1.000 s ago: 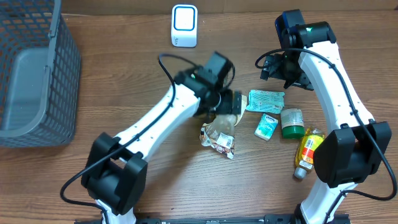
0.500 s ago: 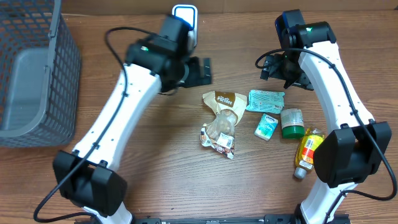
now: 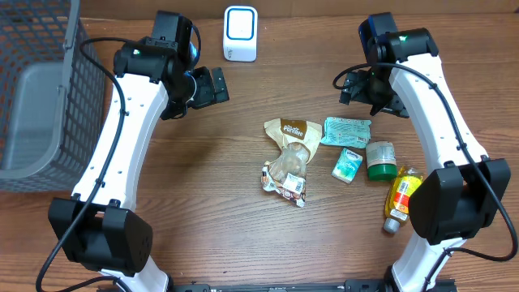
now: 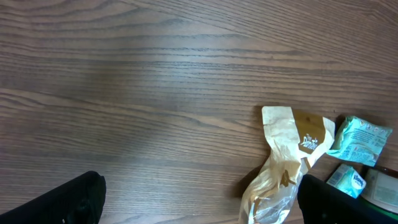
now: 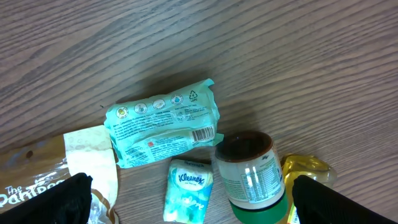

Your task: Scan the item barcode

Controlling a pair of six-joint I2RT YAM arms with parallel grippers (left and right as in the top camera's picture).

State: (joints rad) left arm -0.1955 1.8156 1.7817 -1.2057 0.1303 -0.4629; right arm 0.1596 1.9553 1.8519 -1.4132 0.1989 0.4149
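Snack bag (image 3: 288, 158) lies flat on the wooden table (image 3: 203, 211), near the middle, at the left end of a group of goods. Its long axis runs from the far side to the near side, a little tilted. The brown printed end points to the far edge, toward the white scanner (image 3: 241, 33), and the crumpled clear end points to the robot. Whether its barcode faces up, the pictures do not show clearly.

There are five goods in all, one of each kind: the bag, a mint-green pack (image 3: 347, 130) touching its brown end, a small tissue pack (image 3: 348, 165), a jar with green lid (image 3: 380, 160) and a yellow bottle (image 3: 401, 197) lying nearest to the right arm's base. In the right wrist view the mint-green pack shows a barcode on its upper face. There is one scanner, standing at the far edge, and one grey basket (image 3: 40, 97) at the left side of the table.

The left gripper (image 3: 212, 86) hangs over bare wood just beside the scanner, well apart from the bag; its fingers (image 4: 62, 202) stand wide apart and hold nothing. The right gripper (image 3: 350, 88) hangs above the table just beyond the mint-green pack, its jaws also spread wide, with nothing between them.
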